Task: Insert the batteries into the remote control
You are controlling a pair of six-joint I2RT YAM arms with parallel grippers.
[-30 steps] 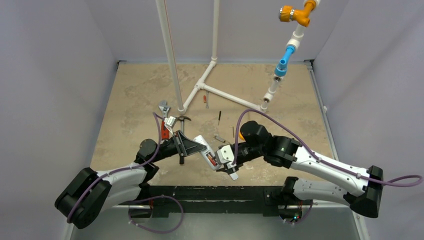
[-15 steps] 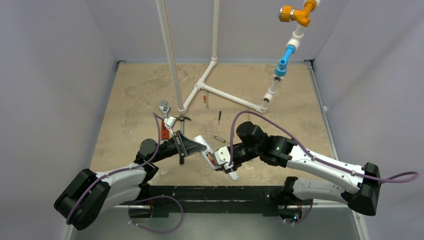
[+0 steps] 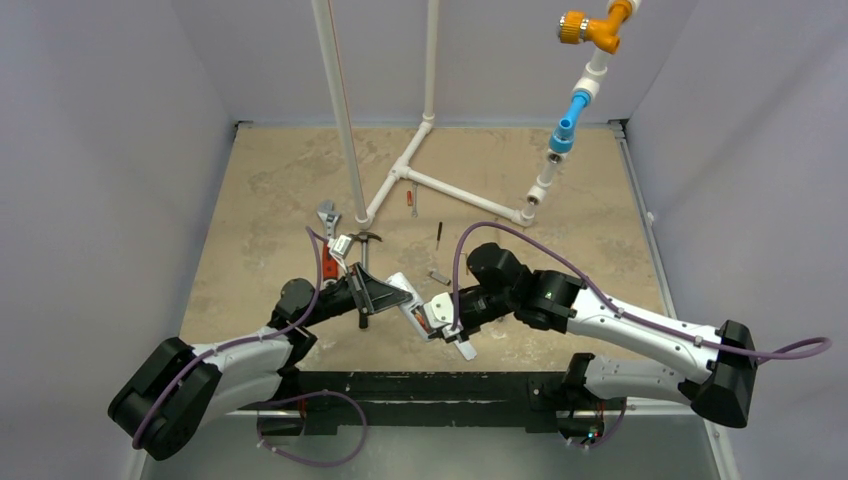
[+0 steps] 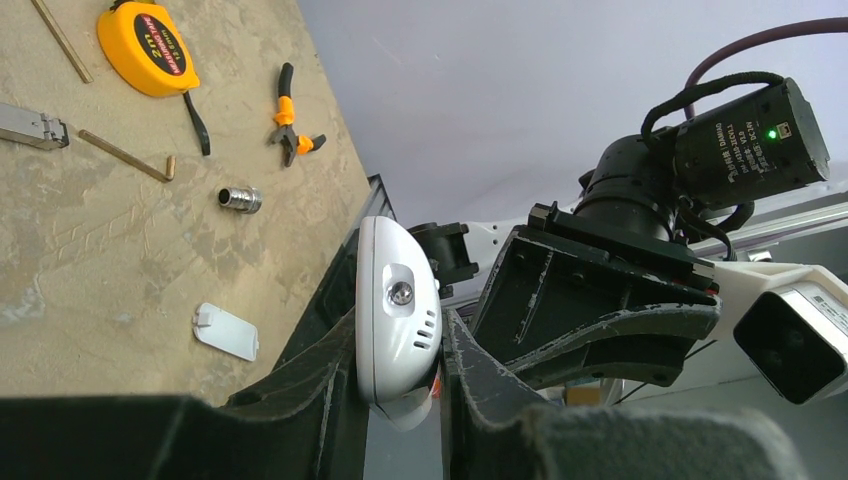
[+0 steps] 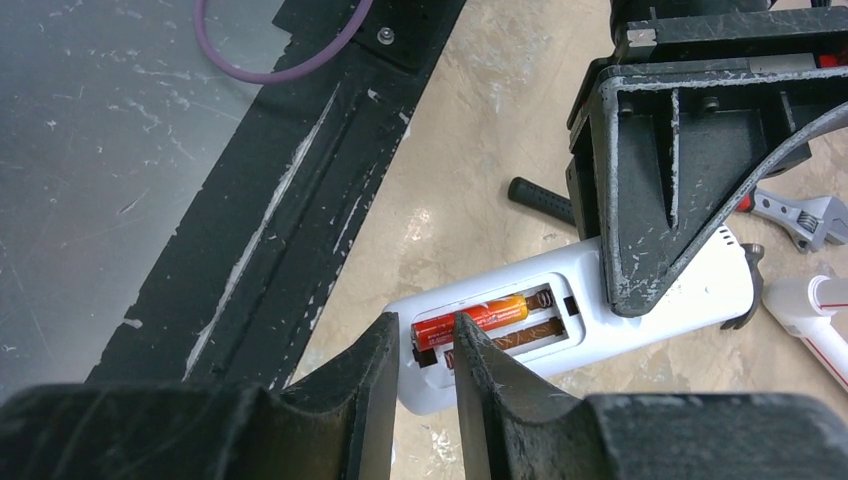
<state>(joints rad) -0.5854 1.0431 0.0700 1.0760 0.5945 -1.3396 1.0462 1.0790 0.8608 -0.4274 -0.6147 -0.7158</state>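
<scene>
The remote control (image 5: 660, 290) is a slim white handset lying back-up, its recess uncovered. One orange-red battery (image 5: 480, 318) lies in the upper slot; the lower slot shows only a spring. My left gripper (image 4: 398, 325) is shut on the remote's far end, where it appears as the black clamp (image 5: 655, 190) in the right wrist view. My right gripper (image 5: 425, 332) hovers over the battery's near end, jaws narrowly open with nothing between them. From above, the remote (image 3: 405, 287) spans between both grippers, the right gripper (image 3: 447, 325) at its near end.
The white battery cover (image 4: 226, 331) lies on the tan table. A yellow tape measure (image 4: 148, 50), orange pliers (image 4: 290, 120), a metal socket (image 4: 238, 199) and a hex key (image 4: 125, 155) are farther out. A wrench (image 3: 327, 215) and white pipes (image 3: 440, 185) stand behind.
My right arm has shifted left toward the remote and its jaws have narrowed. The left arm and the remote have stayed still.
</scene>
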